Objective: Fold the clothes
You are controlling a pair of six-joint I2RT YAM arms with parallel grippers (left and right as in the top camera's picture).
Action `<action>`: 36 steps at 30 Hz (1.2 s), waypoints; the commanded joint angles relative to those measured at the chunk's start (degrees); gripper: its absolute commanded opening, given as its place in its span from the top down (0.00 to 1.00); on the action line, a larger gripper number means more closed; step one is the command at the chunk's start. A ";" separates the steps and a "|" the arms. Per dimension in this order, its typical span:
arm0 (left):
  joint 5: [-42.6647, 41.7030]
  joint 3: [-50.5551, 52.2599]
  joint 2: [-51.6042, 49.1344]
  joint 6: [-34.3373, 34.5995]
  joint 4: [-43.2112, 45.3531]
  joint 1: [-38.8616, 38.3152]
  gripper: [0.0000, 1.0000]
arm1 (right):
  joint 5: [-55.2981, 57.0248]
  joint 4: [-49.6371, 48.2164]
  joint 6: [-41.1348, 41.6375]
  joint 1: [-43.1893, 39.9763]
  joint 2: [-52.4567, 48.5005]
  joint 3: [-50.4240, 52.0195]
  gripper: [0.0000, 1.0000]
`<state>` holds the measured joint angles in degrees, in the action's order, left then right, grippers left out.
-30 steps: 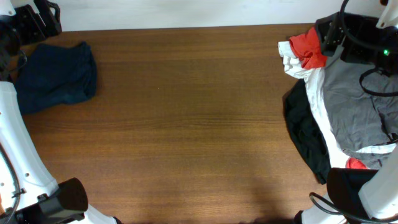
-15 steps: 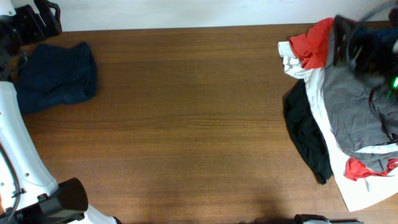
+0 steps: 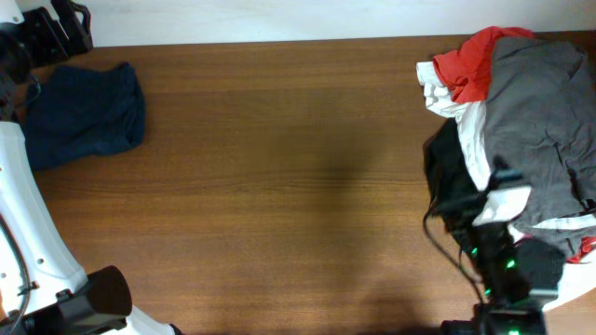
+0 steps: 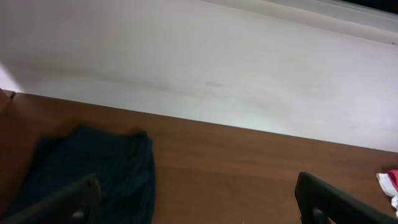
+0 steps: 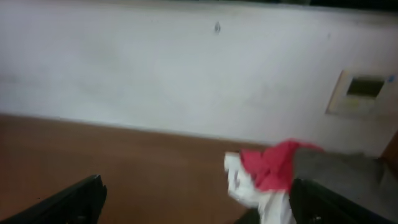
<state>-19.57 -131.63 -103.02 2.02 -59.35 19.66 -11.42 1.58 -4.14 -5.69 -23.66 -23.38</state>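
Your left gripper (image 4: 196,205) and right gripper (image 5: 202,205) both stand spread, empty. The navy shorts (image 3: 84,113) lie far left on the table (image 3: 298,186), the heaped pile (image 3: 535,121) far right. You risk pinching several layers together there.

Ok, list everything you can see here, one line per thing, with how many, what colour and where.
dark navy-blue wrinkled cloth garment: one, navy, alone at the table's far left corner
grey cloth garment: one, grey, on top of the pile at the right edge
red cloth garment: red, far end of the pile; another red bit shows at the near end, count unclear
white cloth: white, under the grey, count unclear
black cloth garment: one, black, the pile's left side
brown wooden table: one, brown, under everything
white wall: one, white, behind the table
pale wall plate: one, blurred, on the wall
left gripper: one, black, open and empty, near the navy garment
right gripper: one, black, open and empty, by the pile
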 commanded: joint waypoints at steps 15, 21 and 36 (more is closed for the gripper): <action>-0.59 -0.42 -0.24 0.13 0.11 -0.11 0.01 | -2.23 1.84 0.07 -0.33 20.50 23.06 0.01; -0.59 -0.42 -0.24 0.13 0.11 -0.13 0.01 | -2.10 1.79 0.09 -0.33 23.26 23.06 0.01; -0.59 -0.42 -0.24 0.13 0.09 -0.13 0.01 | -2.05 1.62 0.07 -0.33 23.47 23.06 0.01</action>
<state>-19.57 -131.63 -103.02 2.02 -59.35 19.66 -12.97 3.11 -4.12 -5.69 -0.84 -0.73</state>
